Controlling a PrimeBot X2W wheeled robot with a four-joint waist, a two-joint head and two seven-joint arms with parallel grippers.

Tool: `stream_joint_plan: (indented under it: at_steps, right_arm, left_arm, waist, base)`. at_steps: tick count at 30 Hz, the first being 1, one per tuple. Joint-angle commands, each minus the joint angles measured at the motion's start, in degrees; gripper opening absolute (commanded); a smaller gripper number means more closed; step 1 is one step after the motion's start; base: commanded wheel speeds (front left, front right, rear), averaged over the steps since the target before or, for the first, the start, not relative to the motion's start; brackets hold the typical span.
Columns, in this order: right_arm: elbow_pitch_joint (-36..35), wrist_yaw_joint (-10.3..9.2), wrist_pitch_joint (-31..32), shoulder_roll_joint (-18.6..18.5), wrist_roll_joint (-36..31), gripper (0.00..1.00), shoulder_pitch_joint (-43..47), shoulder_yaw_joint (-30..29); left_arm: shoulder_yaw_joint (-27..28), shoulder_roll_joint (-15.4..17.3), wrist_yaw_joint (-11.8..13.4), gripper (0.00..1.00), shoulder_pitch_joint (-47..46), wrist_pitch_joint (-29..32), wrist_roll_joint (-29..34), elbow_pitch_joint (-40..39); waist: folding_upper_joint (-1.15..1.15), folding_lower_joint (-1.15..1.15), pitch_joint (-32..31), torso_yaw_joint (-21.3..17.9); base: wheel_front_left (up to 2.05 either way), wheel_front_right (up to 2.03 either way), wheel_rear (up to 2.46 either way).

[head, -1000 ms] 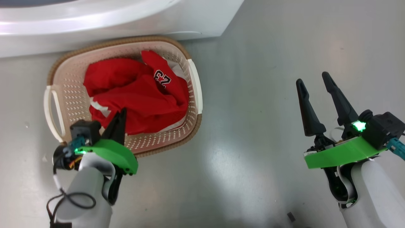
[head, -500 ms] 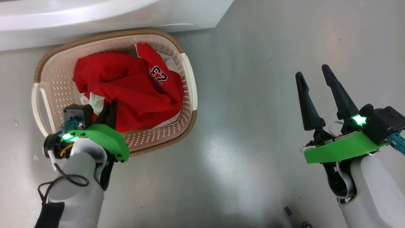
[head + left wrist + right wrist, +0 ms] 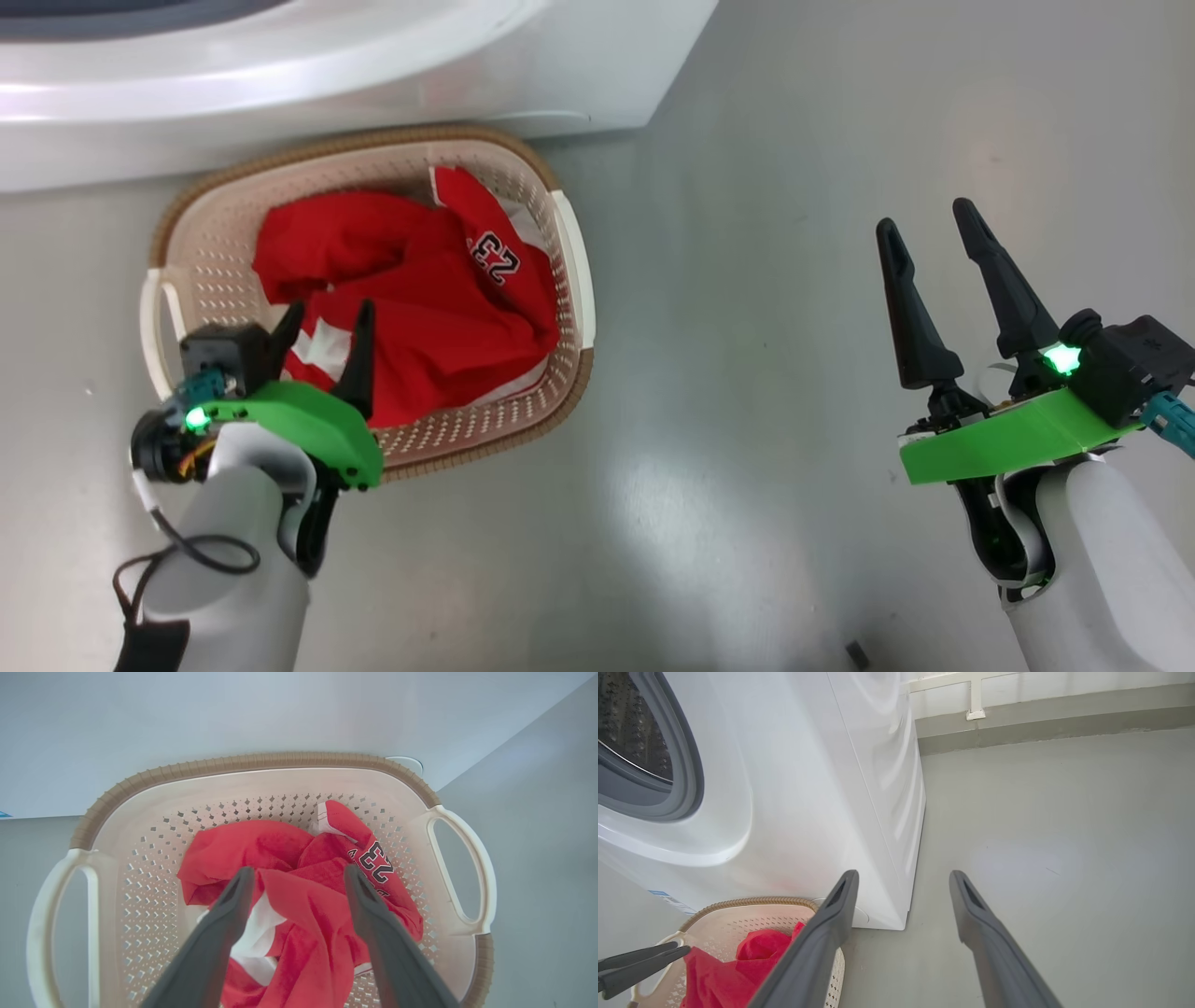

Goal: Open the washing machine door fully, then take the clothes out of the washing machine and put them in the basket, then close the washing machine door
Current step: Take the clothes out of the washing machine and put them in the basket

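Inside the basket (image 3: 210, 280) lay the clothes (image 3: 439, 299); left jaws hung apart over it, right jaws apart far beside it.

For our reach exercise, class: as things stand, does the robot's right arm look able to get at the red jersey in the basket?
Probably yes, though not directly: the right claw hangs open over bare floor, apart from the basket, with nothing between. The left claw is over the jersey.
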Motion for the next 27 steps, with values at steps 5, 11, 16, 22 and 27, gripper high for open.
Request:
stream_joint_plan:
  at_steps: [5,11,16,22,27]
  right_arm:
    - [-0.42,0.28,-0.37,-0.43,-0.69,1.0,2.68,0.87]
    - [0.61,0.28,-0.37,-0.9,-0.43,1.0,4.35,0.91]
    - [1.7,0.28,-0.37,-1.44,-0.05,1.0,6.38,1.06]
    - [2.77,0.28,-0.37,-2.34,0.34,1.0,8.38,1.16]
    - [3.4,0.28,-0.37,-2.7,0.67,1.0,10.46,1.21]
  left_arm:
    - [2.82,1.78,-0.32,1.0,4.96,-0.29,0.16,-4.22]
    - [6.51,1.71,-0.32,1.0,8.92,-0.29,1.64,-9.76]
    - [9.49,1.25,-0.32,1.0,13.3,-0.29,3.65,-13.87]
    - [11.66,0.75,-0.32,1.0,17.96,-0.29,5.21,-18.58]
    - [13.35,0.31,-0.32,1.0,22.31,-0.29,6.21,-22.74]
  waist:
    - [0.0,0.0,-4.91,0.75]
    - [0.0,0.0,-9.96,1.41]
    - [0.0,0.0,-14.87,1.82]
    - [0.0,0.0,-19.82,2.15]
    - [0.0,0.0,-23.67,2.07]
  base:
    - [0.0,0.0,0.0]
    - [0.0,0.0,0.0]
    - [0.0,0.0,0.0]
    - [0.0,0.0,0.0]
    - [0.0,0.0,0.0]
